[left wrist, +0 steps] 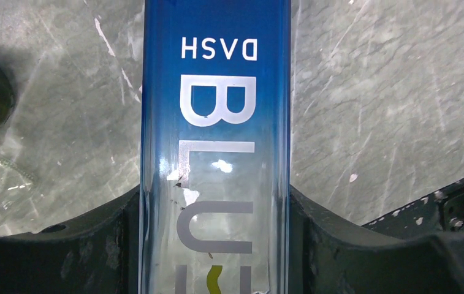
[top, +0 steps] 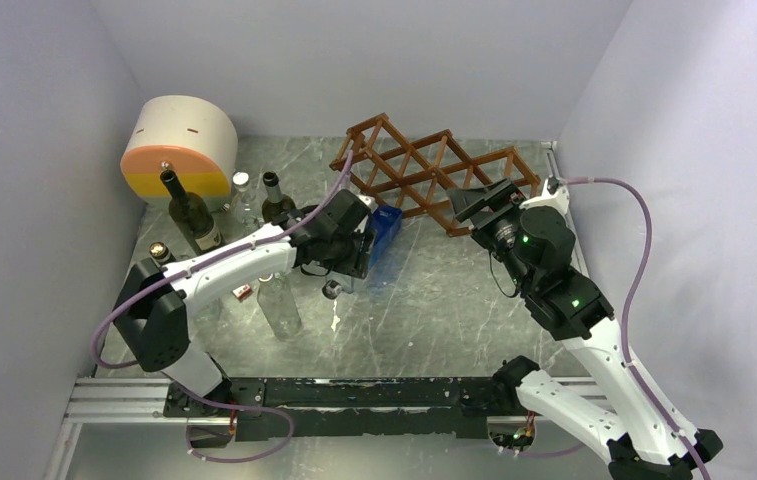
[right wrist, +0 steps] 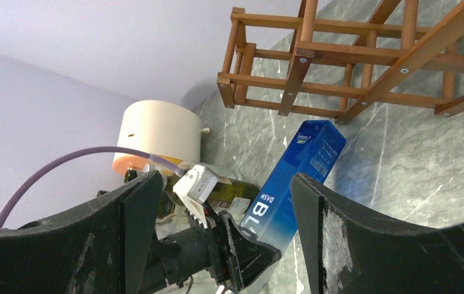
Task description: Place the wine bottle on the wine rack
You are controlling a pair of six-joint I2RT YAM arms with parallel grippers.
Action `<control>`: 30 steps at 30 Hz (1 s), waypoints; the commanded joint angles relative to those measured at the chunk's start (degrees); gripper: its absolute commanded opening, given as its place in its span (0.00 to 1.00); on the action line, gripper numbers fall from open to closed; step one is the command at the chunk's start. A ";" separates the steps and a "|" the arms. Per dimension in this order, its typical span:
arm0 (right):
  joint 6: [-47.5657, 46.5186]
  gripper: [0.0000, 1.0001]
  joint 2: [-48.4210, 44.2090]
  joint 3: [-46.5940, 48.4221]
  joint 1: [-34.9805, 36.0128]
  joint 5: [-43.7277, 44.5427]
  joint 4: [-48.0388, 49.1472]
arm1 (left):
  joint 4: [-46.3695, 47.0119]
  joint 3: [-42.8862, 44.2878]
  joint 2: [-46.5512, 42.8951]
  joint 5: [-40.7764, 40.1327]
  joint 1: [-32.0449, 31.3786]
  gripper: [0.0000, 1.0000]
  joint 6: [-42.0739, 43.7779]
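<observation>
— Checking left gripper (top: 359,250): status?
— Pinching the blue square-sided glass bottle (left wrist: 216,110) across its flat faces; flats stop it rolling in the grip. Bottle is held tilted just in front of the wine rack (top: 434,170), base toward it, not yet in a cell.
— Right gripper (top: 476,200)?
— Spread, empty, just beside the rack's right half, likely to steady the thin-slat wooden lattice.

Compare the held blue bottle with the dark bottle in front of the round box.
The blue bottle is flat-sided, blue fading to clear; the dark bottle is round with a pale label. The blue bottle is tilted in the left end effector; the dark bottle stands upright on the table. Neither sits in the wine rack.
</observation>
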 commanded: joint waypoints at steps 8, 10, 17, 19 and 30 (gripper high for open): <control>2.01 0.79 0.13 -1.89 0.01 3.19 0.42 | 19.06 1.33 -2.51 -1.87 -0.27 0.07 -6.93; 2.15 0.78 0.02 -1.94 0.11 3.62 0.56 | 20.58 0.56 -2.49 -1.58 -0.29 0.07 -8.45; 2.96 0.77 -1.02 -3.04 0.04 4.21 0.78 | 24.04 -1.84 -2.32 -3.24 -0.18 0.07 -14.29; 2.98 0.77 -0.99 -3.23 0.08 4.10 0.69 | 25.48 -2.34 -2.24 -3.43 -0.10 0.07 -15.11; 2.85 0.76 -0.67 -2.11 0.04 3.58 -0.71 | 38.31 -5.43 -0.87 1.94 1.15 0.07 -20.03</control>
